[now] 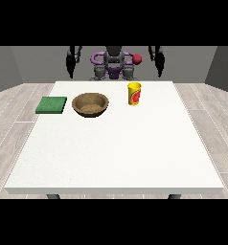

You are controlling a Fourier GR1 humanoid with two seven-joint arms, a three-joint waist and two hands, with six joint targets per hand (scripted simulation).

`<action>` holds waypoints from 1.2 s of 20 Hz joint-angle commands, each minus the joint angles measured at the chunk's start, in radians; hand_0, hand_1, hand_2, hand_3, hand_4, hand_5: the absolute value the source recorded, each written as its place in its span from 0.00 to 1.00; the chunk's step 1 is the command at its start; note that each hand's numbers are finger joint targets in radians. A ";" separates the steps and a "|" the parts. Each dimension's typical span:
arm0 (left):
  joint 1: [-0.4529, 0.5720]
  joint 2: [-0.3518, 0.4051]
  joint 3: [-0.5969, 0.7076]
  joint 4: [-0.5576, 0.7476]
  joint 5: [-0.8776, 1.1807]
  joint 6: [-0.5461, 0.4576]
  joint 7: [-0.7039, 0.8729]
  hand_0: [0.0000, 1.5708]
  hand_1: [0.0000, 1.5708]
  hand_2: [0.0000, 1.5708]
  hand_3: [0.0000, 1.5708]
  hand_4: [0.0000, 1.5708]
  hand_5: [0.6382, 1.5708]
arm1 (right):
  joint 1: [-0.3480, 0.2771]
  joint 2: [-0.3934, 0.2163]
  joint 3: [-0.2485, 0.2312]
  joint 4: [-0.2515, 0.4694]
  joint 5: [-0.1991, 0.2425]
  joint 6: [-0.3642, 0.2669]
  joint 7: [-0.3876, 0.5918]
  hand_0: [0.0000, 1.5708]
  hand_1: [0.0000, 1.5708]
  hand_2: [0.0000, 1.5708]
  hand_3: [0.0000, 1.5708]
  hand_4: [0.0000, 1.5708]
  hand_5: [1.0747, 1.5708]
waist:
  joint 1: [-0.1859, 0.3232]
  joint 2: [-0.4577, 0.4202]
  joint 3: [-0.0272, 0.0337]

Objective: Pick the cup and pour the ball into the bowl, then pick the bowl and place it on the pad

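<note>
The hand at the view's left (70,69) hangs at the robot's side, behind the far edge of the table (116,153); whether its fingers are curled or straight cannot be told. The same goes for the hand at the view's right (160,68), which hangs at the other side and holds nothing visible.

Nearest to the hand at the view's right, in front of it and toward the middle, a yellow cup (134,93) with a red mark stands upright. A brown bowl (90,104) sits in front of the hand at the view's left, toward the middle. A green pad (51,105) lies flat beside the bowl, in front of that hand and slightly outward of it, apart from the bowl.
</note>
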State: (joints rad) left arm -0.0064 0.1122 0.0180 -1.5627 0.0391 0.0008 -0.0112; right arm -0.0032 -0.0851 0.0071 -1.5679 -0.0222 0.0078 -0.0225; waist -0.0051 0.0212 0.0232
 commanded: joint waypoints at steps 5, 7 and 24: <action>-0.017 0.049 0.014 -0.101 0.008 -0.008 0.087 0.00 0.00 0.00 0.00 0.00 0.99 | -0.023 -0.036 -0.007 -0.103 -0.010 0.006 0.085 0.00 0.00 0.00 0.00 0.37 1.00 | 0.007 -0.266 -0.0155; 0.096 -0.100 -0.063 -0.136 0.094 0.002 0.157 0.00 0.00 0.00 0.00 0.00 0.99 | 0.115 0.063 0.030 -0.140 -0.097 0.005 0.156 0.00 0.00 0.00 0.00 0.37 1.00 | -0.037 -0.424 -0.0229; 0.142 -0.112 -0.263 -0.242 -0.046 0.220 -0.025 0.00 0.00 0.00 0.00 0.00 0.96 | 0.200 0.017 -0.044 -0.367 -0.212 0.085 0.139 0.00 0.00 0.00 0.00 0.27 1.00 | -0.065 -0.142 -0.0234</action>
State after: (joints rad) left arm 0.1803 0.0058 -0.2240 -1.9056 0.0304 0.1642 0.1317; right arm 0.2313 -0.0563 -0.0078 -1.9494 -0.2102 0.0544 0.1896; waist -0.0351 -0.2352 0.0003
